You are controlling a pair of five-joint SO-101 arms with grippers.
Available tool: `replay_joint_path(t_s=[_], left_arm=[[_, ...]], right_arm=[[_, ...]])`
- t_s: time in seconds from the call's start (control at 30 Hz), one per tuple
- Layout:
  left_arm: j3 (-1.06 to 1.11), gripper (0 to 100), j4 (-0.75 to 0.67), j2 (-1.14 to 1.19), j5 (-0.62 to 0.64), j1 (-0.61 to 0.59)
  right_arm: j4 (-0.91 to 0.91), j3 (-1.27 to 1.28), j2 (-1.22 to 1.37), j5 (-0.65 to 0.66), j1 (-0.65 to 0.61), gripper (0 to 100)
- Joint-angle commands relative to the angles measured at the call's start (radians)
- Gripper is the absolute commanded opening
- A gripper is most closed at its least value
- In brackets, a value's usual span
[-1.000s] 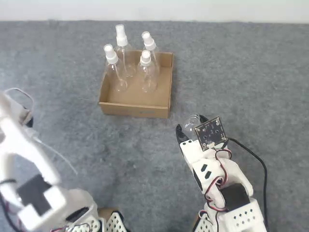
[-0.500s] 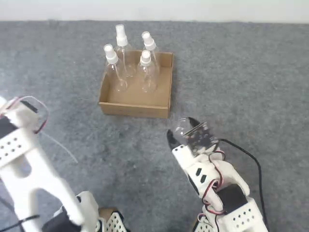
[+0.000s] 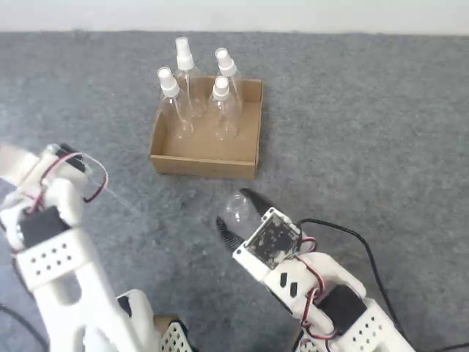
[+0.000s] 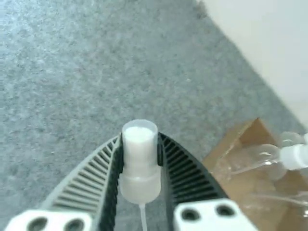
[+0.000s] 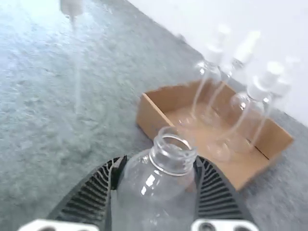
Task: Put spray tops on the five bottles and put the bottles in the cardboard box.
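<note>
Bottle [image 5: 166, 154], uncapped, had swung leftward, pinched in the right pincer [image 5: 159, 166], while the left pincer [image 4: 139, 140], clamping a spray top [image 4: 139, 163], came nearer, seemingly for capping.

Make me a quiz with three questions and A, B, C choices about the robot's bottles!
1. Where is the loose spray top? A) in the left gripper B) on a bottle C) on the carpet
2. How many bottles stand in the cardboard box? A) two B) four C) five
3. The bottle in the right gripper is: A) capped B) open-necked C) full of juice
Answers: 1 A, that gripper clamps it; 2 B, four stand there, all capped; 3 B, its neck is bare.
</note>
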Motion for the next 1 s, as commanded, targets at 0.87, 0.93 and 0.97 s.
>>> replay_joint_path(t_s=[0.87,0.93,0.97], left_arm=[[0.231,1,-0.130,-0.954,0.035,0.219],[0.216,1,-0.146,-0.954,0.035,0.279],[0.206,1,-0.150,-0.954,0.035,0.316]], right_arm=[[0.059,0.028,-0.025,0.008,-0.058,8.6],[0.059,0.028,-0.025,0.005,-0.042,8.6],[0.059,0.028,-0.025,0.005,-0.036,8.6]])
